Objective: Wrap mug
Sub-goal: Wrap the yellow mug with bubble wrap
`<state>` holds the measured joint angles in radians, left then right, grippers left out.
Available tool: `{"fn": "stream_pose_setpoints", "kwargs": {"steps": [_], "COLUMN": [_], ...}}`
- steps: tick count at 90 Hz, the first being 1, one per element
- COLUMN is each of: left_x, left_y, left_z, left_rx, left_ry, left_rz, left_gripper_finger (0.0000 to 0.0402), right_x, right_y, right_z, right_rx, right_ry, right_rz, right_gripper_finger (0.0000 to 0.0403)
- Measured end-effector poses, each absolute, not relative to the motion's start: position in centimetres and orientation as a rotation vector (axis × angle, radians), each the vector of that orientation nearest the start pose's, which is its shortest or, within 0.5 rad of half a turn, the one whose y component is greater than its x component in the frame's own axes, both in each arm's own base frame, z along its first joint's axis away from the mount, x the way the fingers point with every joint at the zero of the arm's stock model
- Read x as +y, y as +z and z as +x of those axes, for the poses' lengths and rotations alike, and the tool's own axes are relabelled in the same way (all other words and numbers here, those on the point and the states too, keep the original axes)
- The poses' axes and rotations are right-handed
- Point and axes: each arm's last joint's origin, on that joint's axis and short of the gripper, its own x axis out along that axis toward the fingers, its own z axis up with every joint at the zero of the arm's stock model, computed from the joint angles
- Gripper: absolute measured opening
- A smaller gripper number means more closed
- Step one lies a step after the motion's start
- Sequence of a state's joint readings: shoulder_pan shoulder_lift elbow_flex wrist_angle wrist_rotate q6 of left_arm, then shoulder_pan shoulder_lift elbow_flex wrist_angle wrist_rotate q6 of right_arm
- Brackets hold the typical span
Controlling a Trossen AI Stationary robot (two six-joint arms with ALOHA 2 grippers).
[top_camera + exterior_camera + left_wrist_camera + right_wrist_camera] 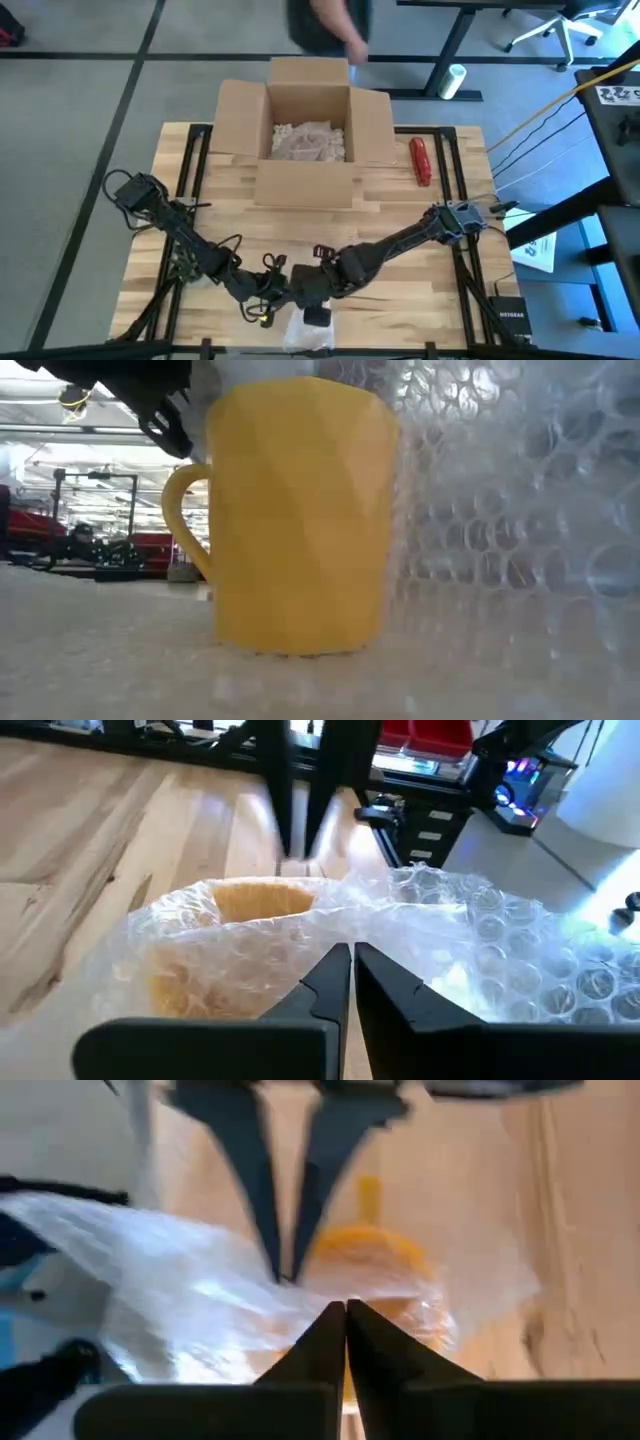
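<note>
A yellow mug [290, 510] stands upright on a sheet of clear bubble wrap [500, 530] near the table's near edge, its handle [180, 520] sticking out sideways. The wrap rises up along one side of the mug and drapes over its rim [260, 898]. My left gripper [350, 958] and my right gripper [345, 1310] meet over the mug, tip facing tip, each shut on nothing. In the high view both arms [290, 285] cover the mug, and only a patch of wrap [310, 332] shows at the table's edge. My left gripper is shut and empty above the bubble wrap [340, 925], where the wrap lies over the mug's rim; one layer or several, I cannot tell. The wrap is bunched loosely around the mug. My right gripper is shut and empty, just above the mug's mouth, opposite the left gripper. The wrap spreads over the mug's top.
An open cardboard box [308, 130] with crumpled paper inside stands at the table's far middle. A red tool [420, 160] lies to its right. A person [330, 25] stands beyond the table's far edge.
</note>
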<state>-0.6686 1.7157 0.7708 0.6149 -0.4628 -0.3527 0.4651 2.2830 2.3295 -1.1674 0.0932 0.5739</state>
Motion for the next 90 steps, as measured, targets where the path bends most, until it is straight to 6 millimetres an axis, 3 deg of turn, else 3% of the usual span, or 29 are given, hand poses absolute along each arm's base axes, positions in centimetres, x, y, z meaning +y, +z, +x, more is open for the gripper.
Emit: {"fn": "stream_pose_setpoints", "kwargs": {"steps": [8, 38, 57, 74, 90], "left_x": [-19.9, -20.1, -21.8, -23.7, -25.0], "left_y": [17.1, 16.7, 17.7, 18.3, 17.8], "left_z": [27.5, 27.2, 25.5, 23.1, 21.8], "left_rx": [0.309, 0.338, 0.321, 0.310, 0.344], "left_ry": [-0.149, -0.151, -0.165, -0.194, -0.227], "left_rz": [-0.174, -0.186, -0.224, -0.220, -0.286], "left_gripper_finger": [0.0001, 0.0001, 0.0001, 0.0001, 0.0001], "right_x": [21.6, 22.4, 22.6, 22.3, 21.3], "right_y": [28.7, 24.2, 22.0, 22.4, 19.1], "right_z": [42.7, 44.5, 44.7, 44.9, 45.8], "right_rx": [1.119, 1.192, 1.261, 1.248, 1.320], "right_ry": [0.022, 0.004, -0.027, -0.039, -0.065], "right_rz": [0.201, 0.223, 0.252, 0.278, 0.292], "right_gripper_finger": [0.0000, 0.0000, 0.0000, 0.0000, 0.0000]}}
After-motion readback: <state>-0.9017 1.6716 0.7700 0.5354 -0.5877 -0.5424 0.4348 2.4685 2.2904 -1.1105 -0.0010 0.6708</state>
